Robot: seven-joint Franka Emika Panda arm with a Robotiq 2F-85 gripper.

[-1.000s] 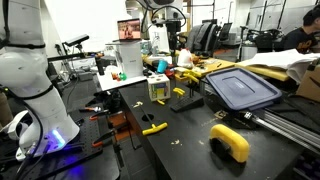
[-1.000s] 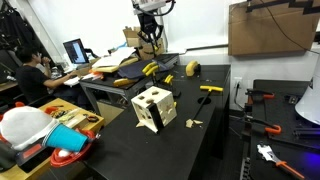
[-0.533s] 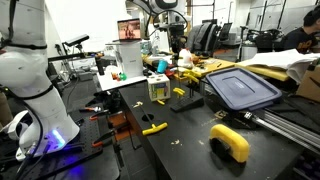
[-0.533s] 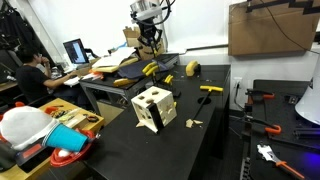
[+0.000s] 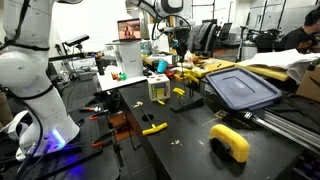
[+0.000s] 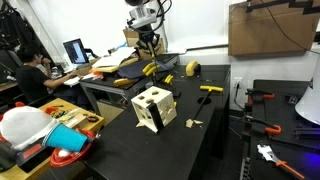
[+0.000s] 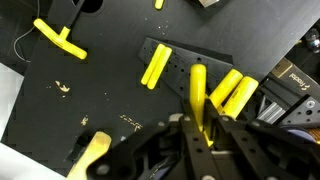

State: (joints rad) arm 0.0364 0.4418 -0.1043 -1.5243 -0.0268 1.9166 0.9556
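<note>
In the wrist view my gripper (image 7: 202, 128) is shut on a long yellow bar (image 7: 198, 90), which sticks out ahead of the fingers. Below it lies a black plate (image 7: 175, 85) with four more yellow bars, two (image 7: 156, 66) to the left and two (image 7: 232, 92) to the right. In both exterior views the gripper (image 5: 180, 47) (image 6: 148, 42) hangs above the far end of the black table, over a cluster of yellow pieces (image 6: 150, 69).
A pale cube box with cut-out holes (image 6: 153, 108) (image 5: 158, 88) stands mid-table. Loose yellow T-pieces (image 7: 60, 40) (image 5: 154, 128) (image 6: 210, 89), a thick yellow block (image 5: 230, 142) and a dark bin lid (image 5: 240, 88) lie on the table. A person (image 6: 32, 75) sits at a desk.
The arm's wrist has shifted slightly sideways above the far end of the table. The gripper stays shut on the yellow bar.
</note>
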